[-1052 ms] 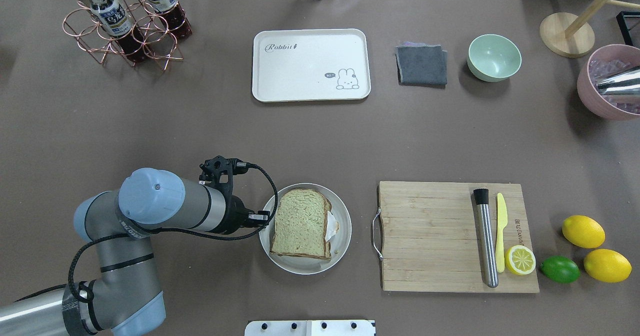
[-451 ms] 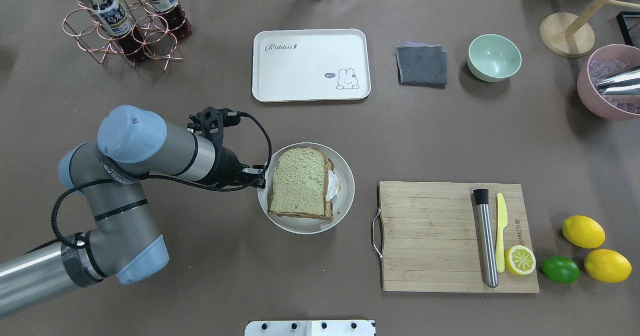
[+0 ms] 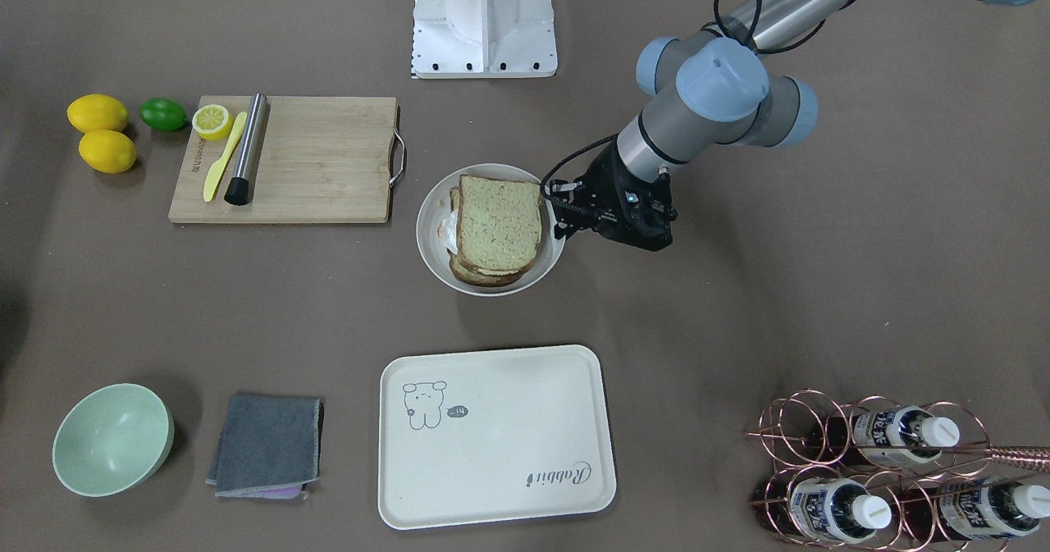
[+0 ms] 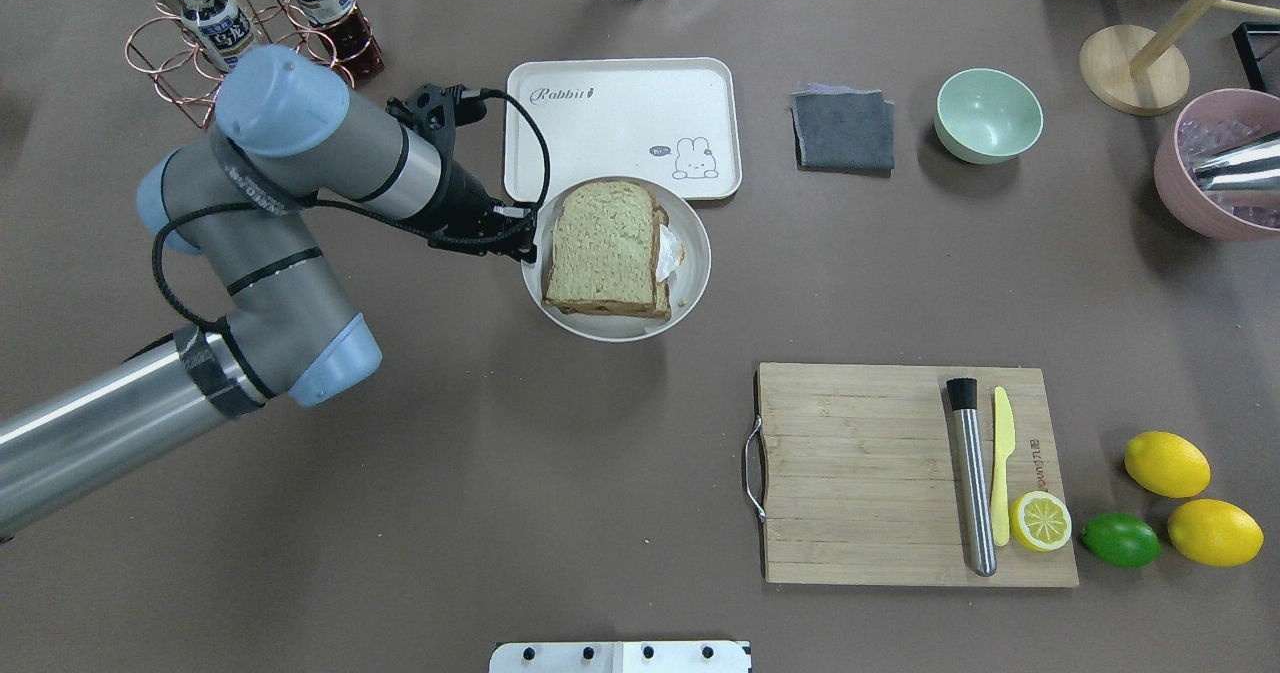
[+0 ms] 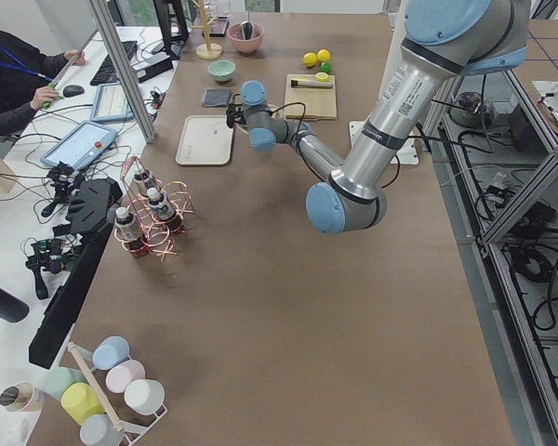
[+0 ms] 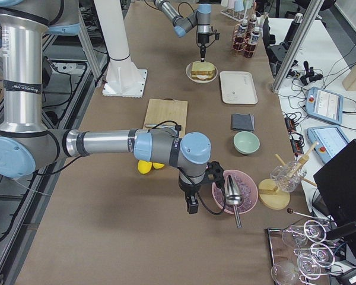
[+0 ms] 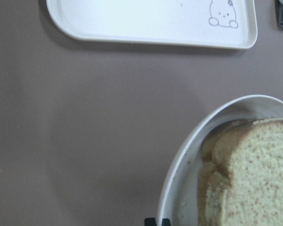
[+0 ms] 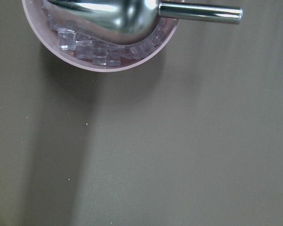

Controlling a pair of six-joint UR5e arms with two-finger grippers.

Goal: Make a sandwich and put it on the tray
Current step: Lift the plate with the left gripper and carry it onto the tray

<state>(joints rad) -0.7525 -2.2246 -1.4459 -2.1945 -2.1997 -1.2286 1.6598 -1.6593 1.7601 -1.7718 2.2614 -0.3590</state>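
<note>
Left gripper (image 3: 561, 228) is pinched on the plate (image 3: 427, 236) rim, I think, so the sandwich (image 3: 499, 224) rides flat to the tray (image 3: 492, 462). Right gripper (image 6: 191, 205): empty; open or closed, can't tell.

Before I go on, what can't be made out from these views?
- Left end effector grip on the plate rim: fingertips cut off by the left wrist view's bottom edge; the wrist body covers them overhead.
- Egg: mostly under the top bread slice.
- Right gripper: whether it's open or closed.
</note>
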